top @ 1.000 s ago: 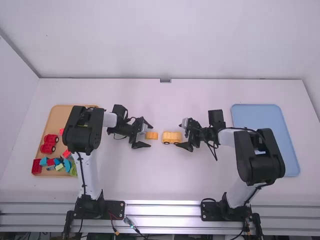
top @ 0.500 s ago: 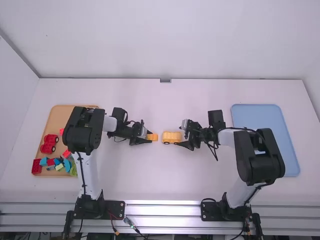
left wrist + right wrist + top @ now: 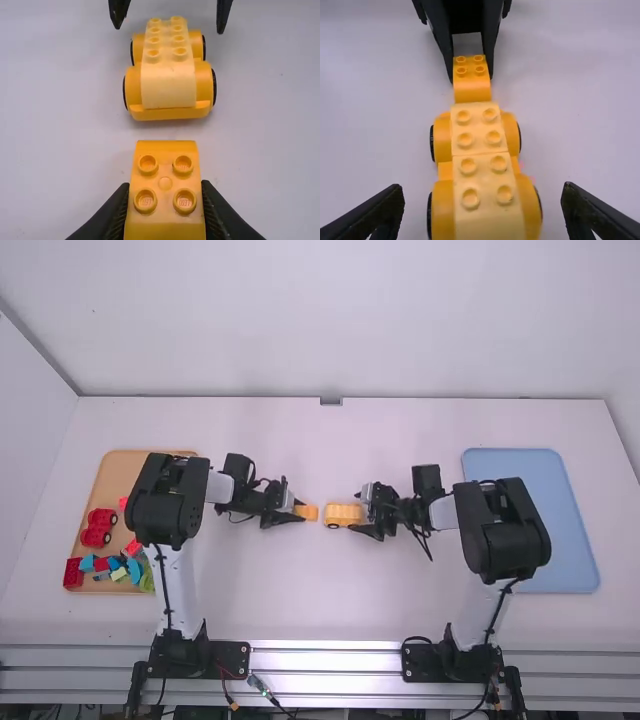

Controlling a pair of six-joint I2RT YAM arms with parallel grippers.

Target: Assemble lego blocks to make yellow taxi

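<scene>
Yellow toy car [image 3: 344, 515], wheeled and topped with eight studs, stands near the middle of a white worktop [image 3: 300, 590], its pale upper blocks [image 3: 490, 200] set end to end along the base. The left robot gripper [image 3: 302, 512] grasps a small orange-yellow block [image 3: 165, 172] between both fingers, four studs up, just beside one end of the car and in line with it; whether the block touches the surface is hard to tell. The right gripper [image 3: 358, 512] is released, its fingers spread on either side of the car's opposite end. Toward the left edge, a wooden tray [image 3: 118, 468] holds a red wheeled piece [image 3: 99, 527] and assorted blocks [image 3: 119, 575]; a blue tray [image 3: 515, 472] lies toward the right edge.
</scene>
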